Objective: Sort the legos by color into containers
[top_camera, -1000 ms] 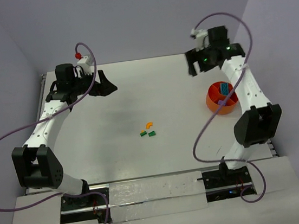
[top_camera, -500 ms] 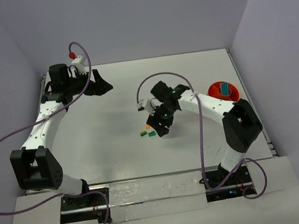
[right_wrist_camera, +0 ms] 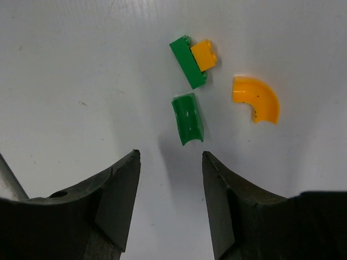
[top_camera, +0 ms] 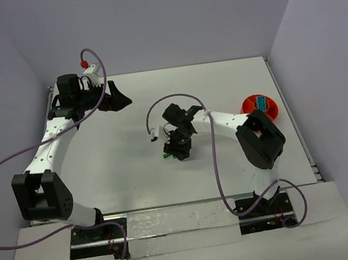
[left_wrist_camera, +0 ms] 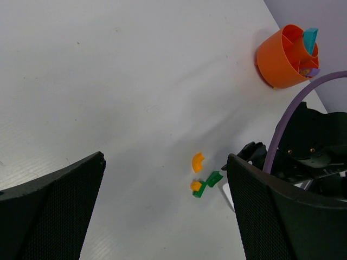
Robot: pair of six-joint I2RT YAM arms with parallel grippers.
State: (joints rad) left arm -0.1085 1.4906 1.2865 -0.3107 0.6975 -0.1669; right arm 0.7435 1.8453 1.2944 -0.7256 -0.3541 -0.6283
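Several legos lie mid-table. In the right wrist view I see a green rounded piece (right_wrist_camera: 188, 119), a green brick (right_wrist_camera: 186, 64) with a small orange brick (right_wrist_camera: 204, 55) against it, and an orange curved piece (right_wrist_camera: 256, 98). My right gripper (right_wrist_camera: 171, 157) is open, low over the table, its jaws just short of the green rounded piece. In the top view it (top_camera: 179, 149) covers most of the legos; one green lego (top_camera: 166, 156) shows. The orange bowl (top_camera: 271, 106) at the right holds a teal brick (left_wrist_camera: 310, 39) and a purple piece (left_wrist_camera: 310, 70). My left gripper (top_camera: 118, 100) is open and empty at the back left.
The right arm's elbow (top_camera: 259, 138) stands just in front of the bowl. Purple cables loop over both arms. Grey walls close the table at the back and sides.
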